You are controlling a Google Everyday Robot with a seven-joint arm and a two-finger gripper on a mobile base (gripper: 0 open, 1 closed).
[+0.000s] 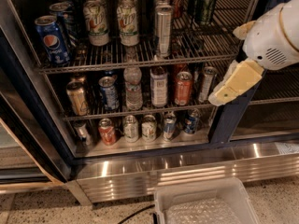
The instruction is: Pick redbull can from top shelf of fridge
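The redbull can, tall, slim and silver-grey, stands upright near the front rail of the top shelf, the highest wire rack in the open fridge. My gripper, cream-coloured on a white arm, hangs at the right in front of the fridge's dark frame post. It is to the right of the can, lower than it, and apart from it. It holds nothing that I can see.
Two white-and-green cans and a blue Pepsi can share the top shelf left of the redbull can. Lower racks hold several cans and a bottle. A grey plastic bin sits on the floor before the ribbed steel base.
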